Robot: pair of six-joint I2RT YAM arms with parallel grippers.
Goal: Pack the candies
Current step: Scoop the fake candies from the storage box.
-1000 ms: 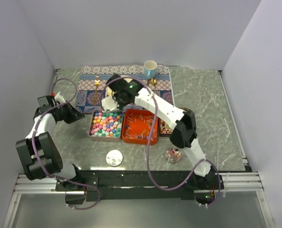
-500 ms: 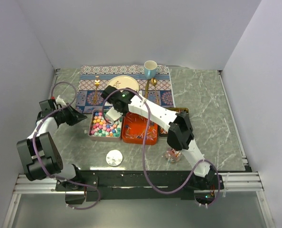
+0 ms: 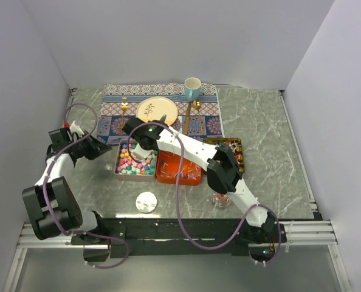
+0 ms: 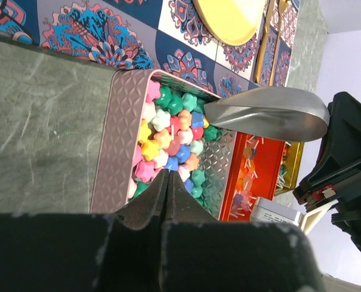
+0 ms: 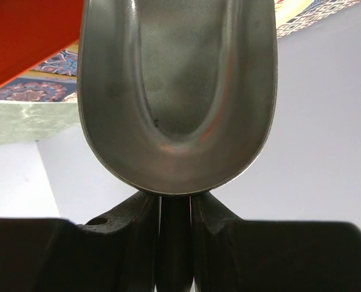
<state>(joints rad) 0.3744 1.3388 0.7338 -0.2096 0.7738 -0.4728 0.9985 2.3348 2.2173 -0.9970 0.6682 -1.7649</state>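
Observation:
Pastel candies (image 3: 135, 160) fill a pink-grey tin (image 4: 115, 152); they also show in the left wrist view (image 4: 168, 143). Lollipops of several colours lie in a red tin (image 3: 168, 179). Twist-wrapped candies (image 3: 232, 151) lie in a gold tin (image 3: 241, 143). My right gripper (image 3: 143, 140) is shut on the handle of a metal scoop (image 5: 177, 91), which is empty and hangs over the far end of the pastel tin (image 4: 265, 114). My left gripper (image 3: 106, 151) is shut and empty, just left of the pastel tin, its fingertips (image 4: 166, 176) pointing at it.
A small glass jar (image 3: 222, 198) stands at the front right, partly under the right arm. A round white lid (image 3: 146, 202) lies at the front. A patterned mat (image 3: 110, 115) at the back holds a yellow plate (image 3: 156, 111), gold cutlery and a blue cup (image 3: 192, 89).
The right arm has swung left and nearer, bringing the scoop from behind the red tin to over the pastel tin and uncovering the plate. The left gripper has edged towards the pastel tin.

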